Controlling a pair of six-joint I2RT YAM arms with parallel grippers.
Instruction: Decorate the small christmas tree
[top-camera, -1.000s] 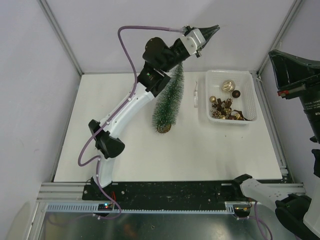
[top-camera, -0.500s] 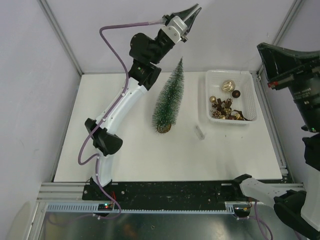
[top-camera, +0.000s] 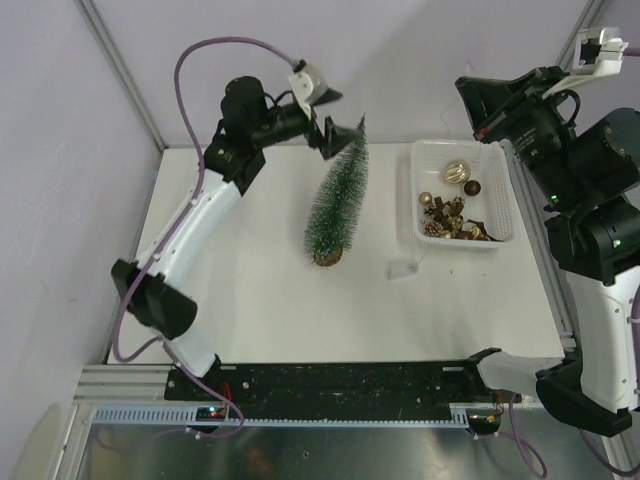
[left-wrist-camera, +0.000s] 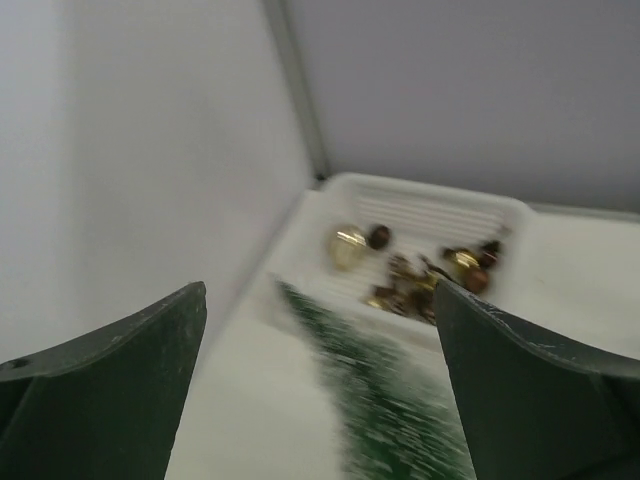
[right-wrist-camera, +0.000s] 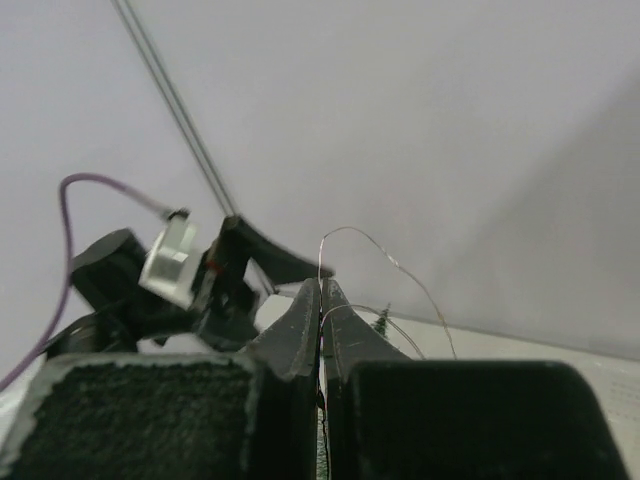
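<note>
Swung the left gripper (top-camera: 335, 115) down over the last second from high behind the tree to just beside its tip, and went from nearly closed to spread wide. Brought the right gripper (top-camera: 470, 92) down and leftward, to above the basket's far corner. Also shifted a small pale piece (top-camera: 403, 268) from beside the basket's left wall out over the table (top-camera: 250, 300).

From above: finds the small christmas tree (top-camera: 338, 200) upright mid-table on its wooden disc, a little left of the white basket (top-camera: 505, 215). Shows no ornament on the bristles. Shows the gold and brown ornaments (top-camera: 455, 215) heaped in the basket, and the pale piece hanging from the right gripper's wire near the tree's base, touching neither tree nor basket.

From the left wrist: shows both fingers far apart with nothing between them, blurred green bristles below, the basket beyond.

From the right wrist: shows the fingers pressed together on a thin wire (right-wrist-camera: 385, 262) that loops up and away to the right. Cannot tell what hangs from it, if anything. Catches the tree's tip just past the fingertips.

Judged from all this: barely begun. Nothing hung yet, and probably one piece lost to the table. Left to do: carry the wire to a branch, hook it on, then fetch more from the basket.
</note>
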